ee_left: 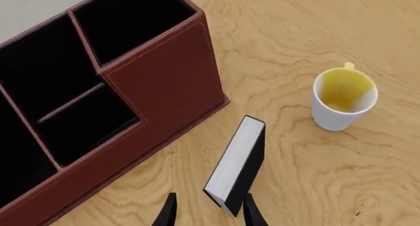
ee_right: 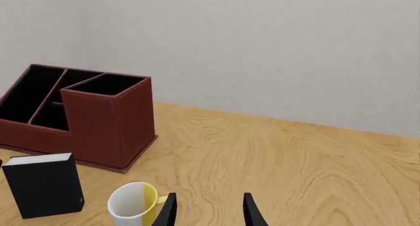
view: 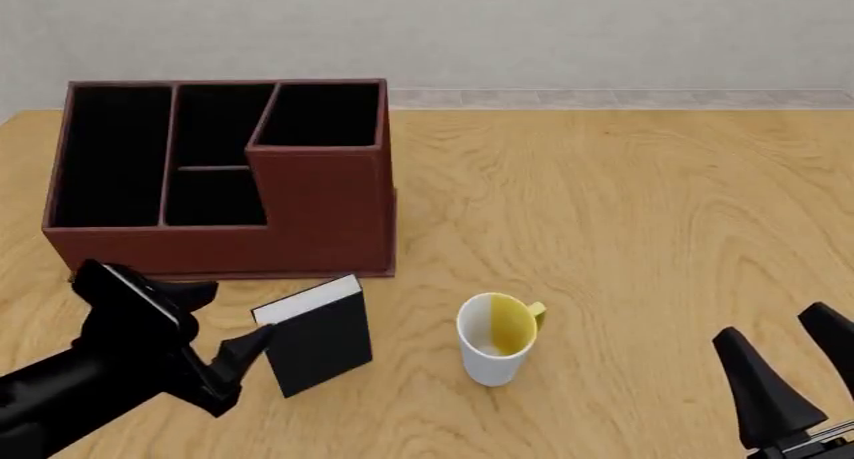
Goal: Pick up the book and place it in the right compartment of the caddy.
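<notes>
Black book [view: 318, 341] stands upright (just before caddy [view: 327, 214]), gripper [view: 256, 344] astride.

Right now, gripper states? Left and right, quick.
Left gripper: open, fingers either side of the book, not closed on it.
Right gripper: open, holding nothing, off to the right of the mug.

The caddy [view: 220, 184] sits in the upper left of the front view, on the counter [view: 627, 209]. Its right compartment [view: 320, 114] occupies the box's whole right end. The book [view: 318, 334] stands upright just in front of the caddy, lower left of centre, with the left hand [view: 254, 344] at its left edge. The mug [view: 494, 339] stands right of the book, near centre bottom. The right hand [view: 787, 364] hangs at the lower right corner, well apart.
</notes>
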Available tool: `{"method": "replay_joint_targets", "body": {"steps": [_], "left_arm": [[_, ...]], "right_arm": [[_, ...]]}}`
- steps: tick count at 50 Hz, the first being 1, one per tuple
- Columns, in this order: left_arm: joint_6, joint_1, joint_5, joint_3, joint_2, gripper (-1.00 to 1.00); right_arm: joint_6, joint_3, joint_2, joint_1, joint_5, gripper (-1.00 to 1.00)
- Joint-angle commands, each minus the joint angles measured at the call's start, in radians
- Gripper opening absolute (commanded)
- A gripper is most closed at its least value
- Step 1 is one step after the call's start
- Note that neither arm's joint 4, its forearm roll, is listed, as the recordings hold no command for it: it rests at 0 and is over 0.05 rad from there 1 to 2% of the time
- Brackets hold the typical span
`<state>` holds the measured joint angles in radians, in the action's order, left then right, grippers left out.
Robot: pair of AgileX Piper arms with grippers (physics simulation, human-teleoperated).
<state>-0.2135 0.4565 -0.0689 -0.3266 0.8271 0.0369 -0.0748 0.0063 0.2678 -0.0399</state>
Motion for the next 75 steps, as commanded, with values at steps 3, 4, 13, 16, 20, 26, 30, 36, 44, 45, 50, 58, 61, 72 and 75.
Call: {"method": "replay_joint_targets", "body": {"steps": [3,4,13,16,20,26,30,36,44,45,50,58,61,72,75], "left_arm": [[-0.01,0.0,0.118,-0.005,0.16,1.0],[-0.006,0.001,0.12,-0.007,0.166,1.0],[-0.01,0.003,0.173,-0.018,0.241,1.0],[-0.009,0.006,0.187,-0.017,0.257,1.0],[-0.006,0.01,0.2,-0.02,0.275,1.0],[-0.004,0.019,0.221,-0.015,0.298,1.0],[0.004,0.024,0.231,-0.015,0.309,1.0],[0.013,0.032,0.251,-0.005,0.327,1.0],[0.017,0.032,0.274,0.005,0.347,1.0],[0.017,0.032,0.272,0.004,0.348,1.0],[0.014,0.031,0.243,-0.007,0.311,-1.0],[0.01,0.02,0.245,-0.01,0.308,-1.0],[0.012,0.022,0.239,-0.009,0.294,-1.0],[0.064,0.032,0.061,-0.026,0.051,-1.0],[0.06,0.038,0.029,-0.016,0.007,-1.0]], "right_arm": [[0.001,-0.007,0.002,-0.007,-0.002,1.0],[0.002,-0.008,0.002,-0.008,-0.003,1.0],[0.003,-0.008,0.0,-0.013,-0.007,1.0],[0.004,-0.007,-0.002,-0.014,-0.008,1.0],[0.004,-0.008,-0.003,-0.017,-0.01,1.0],[0.003,-0.012,-0.004,-0.022,-0.013,1.0],[0.003,-0.014,0.0,-0.026,-0.011,1.0],[0.002,-0.01,-0.001,-0.031,-0.007,1.0],[0.003,-0.011,-0.001,-0.032,-0.008,1.0],[0.003,-0.012,-0.001,-0.032,-0.01,1.0],[0.004,-0.013,-0.004,-0.032,-0.015,1.0],[0.006,-0.007,-0.004,-0.026,-0.01,1.0],[0.007,-0.01,-0.004,-0.025,-0.014,1.0],[0.004,0.002,0.0,-0.014,0.003,1.0],[0.003,0.006,0.001,-0.008,0.006,1.0]]}}
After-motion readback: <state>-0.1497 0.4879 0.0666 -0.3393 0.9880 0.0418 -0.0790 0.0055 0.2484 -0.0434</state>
